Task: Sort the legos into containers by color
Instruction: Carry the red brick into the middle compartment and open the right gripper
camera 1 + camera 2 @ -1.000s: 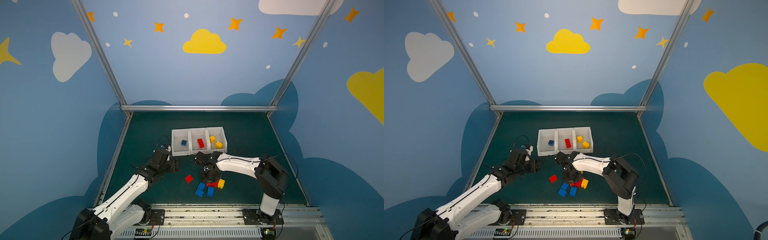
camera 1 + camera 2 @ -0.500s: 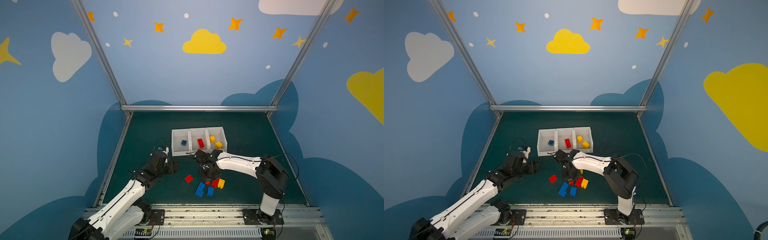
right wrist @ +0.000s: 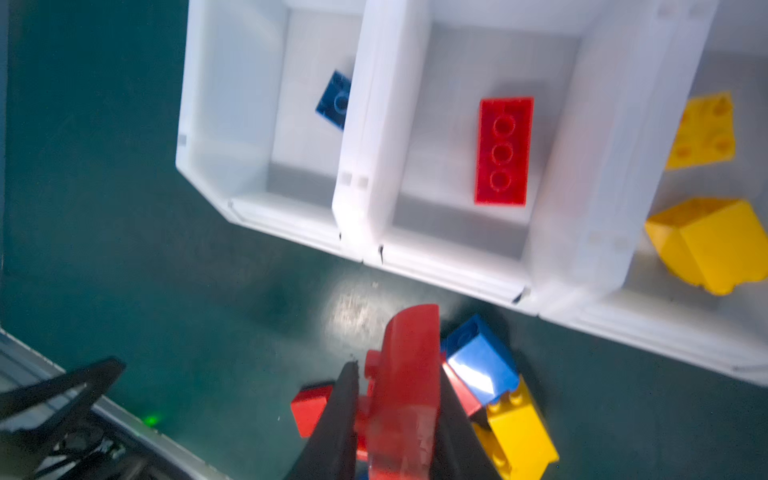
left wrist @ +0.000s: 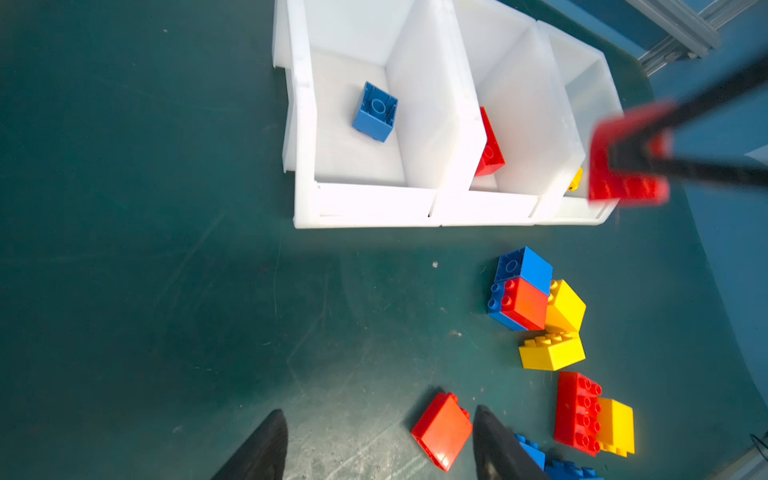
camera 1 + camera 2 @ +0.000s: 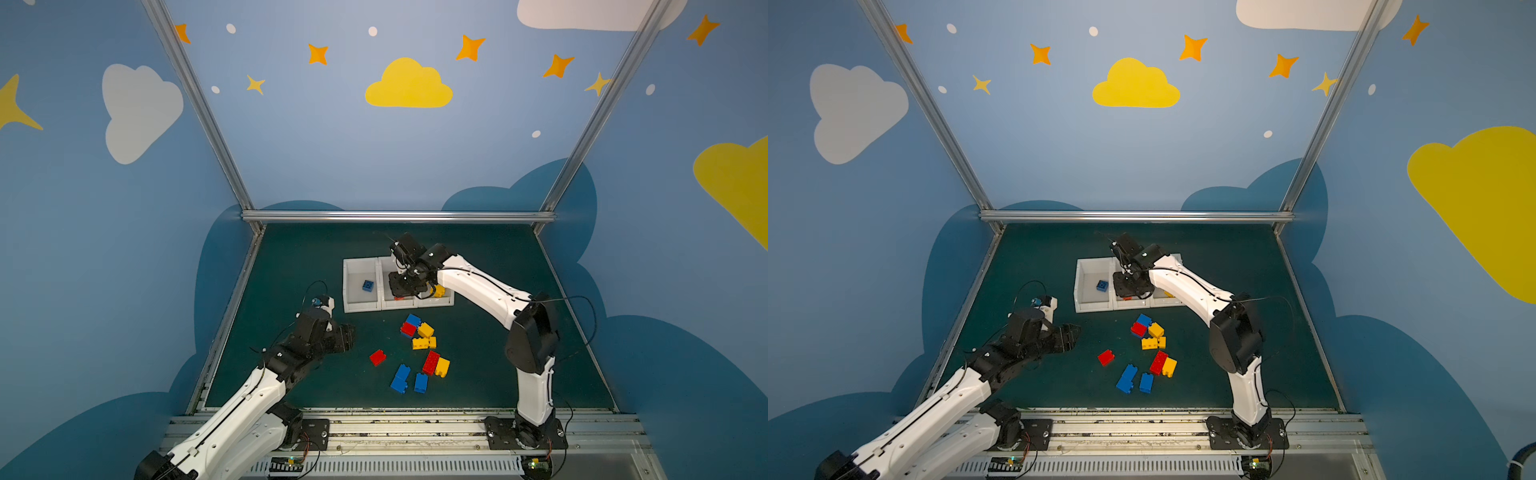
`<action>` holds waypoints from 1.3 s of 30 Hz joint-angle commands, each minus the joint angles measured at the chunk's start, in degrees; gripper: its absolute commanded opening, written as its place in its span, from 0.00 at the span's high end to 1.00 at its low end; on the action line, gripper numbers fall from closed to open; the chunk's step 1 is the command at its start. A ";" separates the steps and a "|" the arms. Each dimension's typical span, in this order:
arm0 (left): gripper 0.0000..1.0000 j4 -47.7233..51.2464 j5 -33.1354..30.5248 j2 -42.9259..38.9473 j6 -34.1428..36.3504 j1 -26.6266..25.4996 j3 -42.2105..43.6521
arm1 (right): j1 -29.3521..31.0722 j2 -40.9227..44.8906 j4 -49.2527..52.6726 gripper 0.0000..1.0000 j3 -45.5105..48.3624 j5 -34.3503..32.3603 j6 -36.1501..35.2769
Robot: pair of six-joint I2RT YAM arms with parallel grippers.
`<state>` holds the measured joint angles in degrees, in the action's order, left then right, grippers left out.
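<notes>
The right hand (image 5: 402, 286) is clamped shut on a red lego (image 3: 405, 390), whose long axis seems to run along the fingers (image 3: 340, 415) and past their tips. In both top views this hand hangs over the middle container (image 5: 400, 306), where a red oblong lego (image 3: 503, 151) lies, so the drop looks to need only release. The left hand (image 4: 378, 415), about half open and empty, hovers above the desk (image 4: 145, 249) out in front of the left container, a loose red lego (image 4: 442, 430) beside one fingertip (image 4: 486, 424).

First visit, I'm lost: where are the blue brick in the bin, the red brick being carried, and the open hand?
blue brick (image 4: 375, 112): left wrist view, its hollow underside.
red brick (image 3: 411, 353): right wrist view, its side face.
left hand (image 4: 378, 415): left wrist view, middle of its gap.
</notes>
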<state>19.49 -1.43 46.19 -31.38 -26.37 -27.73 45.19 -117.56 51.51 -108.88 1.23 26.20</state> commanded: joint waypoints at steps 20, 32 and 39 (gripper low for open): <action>0.29 1.87 2.20 -5.08 -2.70 0.09 3.54 | -4.49 -14.94 4.83 0.72 -14.98 3.05 -3.35; 0.29 1.06 3.10 -4.25 -2.65 0.09 3.73 | -5.02 -13.34 6.06 0.52 -15.37 3.42 -3.08; 0.29 0.15 3.93 -3.16 -2.37 0.09 3.64 | -5.02 -9.35 6.26 0.52 -13.35 3.42 -2.99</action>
<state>20.43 1.67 42.76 -33.95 -26.37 -24.49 40.32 -131.20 56.47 -122.76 4.21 23.14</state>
